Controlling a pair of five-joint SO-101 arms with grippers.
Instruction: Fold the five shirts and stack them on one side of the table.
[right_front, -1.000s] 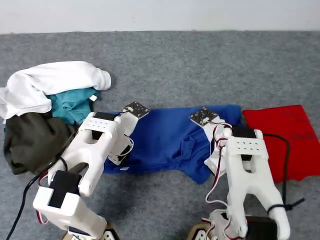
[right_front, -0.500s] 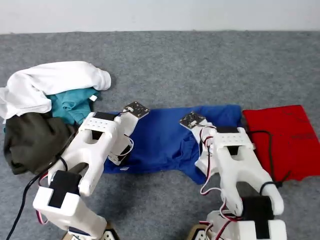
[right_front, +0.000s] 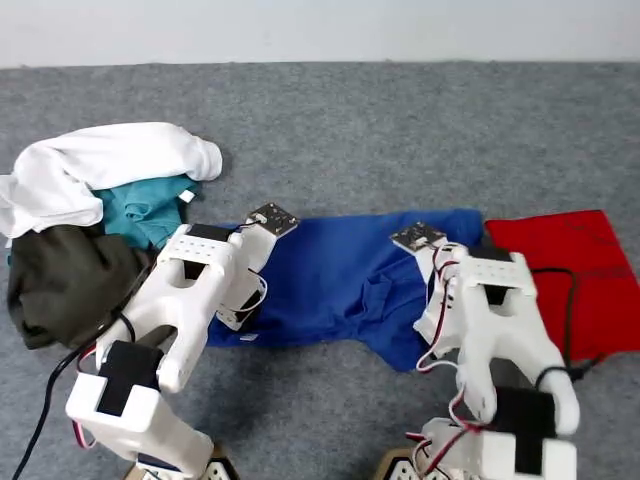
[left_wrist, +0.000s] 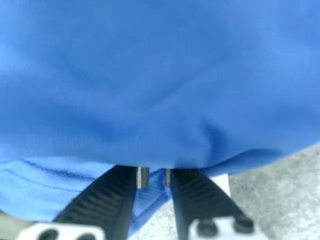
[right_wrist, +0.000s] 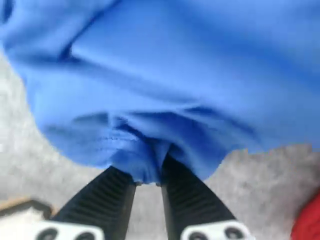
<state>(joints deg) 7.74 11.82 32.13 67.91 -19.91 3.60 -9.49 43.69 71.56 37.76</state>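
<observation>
A blue shirt (right_front: 335, 275) lies spread across the middle of the grey table. My left gripper (left_wrist: 151, 178) is shut on the blue shirt (left_wrist: 160, 90) at its near left edge, under the left arm (right_front: 195, 290). My right gripper (right_wrist: 149, 178) is shut on a bunched fold of the blue shirt (right_wrist: 175, 85) at its near right corner, under the right arm (right_front: 490, 300). A red shirt (right_front: 575, 275) lies folded flat at the right. A heap of a white shirt (right_front: 95, 165), a teal shirt (right_front: 145, 210) and a dark olive shirt (right_front: 60, 280) sits at the left.
Bare grey table (right_front: 400, 130) stretches behind the shirts to the far edge. The arm bases and loose cables (right_front: 45, 400) take up the near edge. A sliver of the red shirt (right_wrist: 310, 220) shows beside the right gripper.
The right arm has moved a little to the right and shut its gripper on the blue shirt's corner. The left arm has stayed still.
</observation>
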